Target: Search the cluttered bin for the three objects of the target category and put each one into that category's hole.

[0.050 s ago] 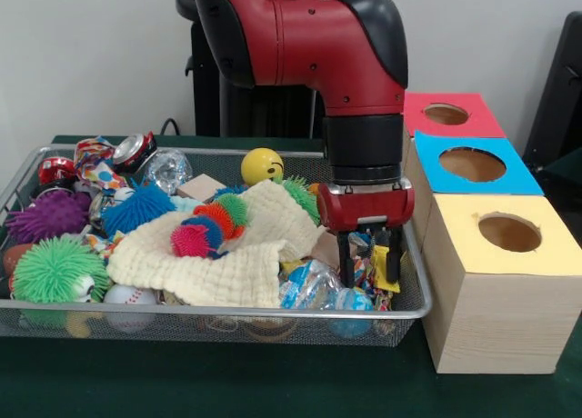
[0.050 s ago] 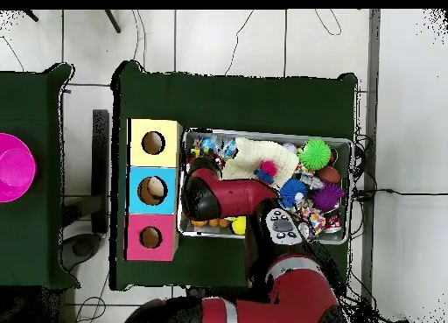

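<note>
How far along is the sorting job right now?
Done: the blue box's hole seems to hold something pale; I can't tell what. In hand: the gripper is down in the wire bin among wrappers by the yellow box; its grasp is unclear. Left: the bin looks full of clutter.

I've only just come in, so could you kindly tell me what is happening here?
The Sawyer arm has its gripper lowered into the wire bin, at the end next to the boxes. The fingers sit among crinkly wrappers, one against a yellow one; whether they hold anything is unclear. A cream cloth, spiky balls and cans fill the bin. The red box, blue box and yellow box each have a hole on top.
</note>
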Controlling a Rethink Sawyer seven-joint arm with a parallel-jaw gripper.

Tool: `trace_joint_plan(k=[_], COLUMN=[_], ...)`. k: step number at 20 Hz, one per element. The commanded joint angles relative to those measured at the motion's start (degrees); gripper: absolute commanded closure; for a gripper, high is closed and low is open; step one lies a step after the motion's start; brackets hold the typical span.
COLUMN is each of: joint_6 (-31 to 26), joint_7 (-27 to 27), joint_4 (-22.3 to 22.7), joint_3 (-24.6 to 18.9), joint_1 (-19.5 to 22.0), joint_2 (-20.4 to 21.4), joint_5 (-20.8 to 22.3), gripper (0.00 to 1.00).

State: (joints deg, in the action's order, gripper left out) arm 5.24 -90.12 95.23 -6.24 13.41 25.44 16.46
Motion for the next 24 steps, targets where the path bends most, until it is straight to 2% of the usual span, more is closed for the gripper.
trace_joint_plan(k=[1,4,7,14,19,24], joint_6=[-0.11,-1.47,-4.72,-8.61,-12.4,-11.87], joint_7=[-1.76,-1.78,-1.54,-2.05,-0.53,-1.54], joint_4=[-7.7,-7.98,-6.81,-5.56,-2.39,-1.66], joint_3=[5.29,6.19,4.79,5.3,-1.62,-3.86], joint_1=[-2.09,-2.52,-1.29,-1.25,3.68,4.05], joint_2=[-4.2,-4.08,-2.83,-0.24,2.18,1.5], joint_5=[4.35,5.07,5.8,5.11,5.31,5.5], gripper=[0.0,0.0,0.0,0.0,0.0,0.0])
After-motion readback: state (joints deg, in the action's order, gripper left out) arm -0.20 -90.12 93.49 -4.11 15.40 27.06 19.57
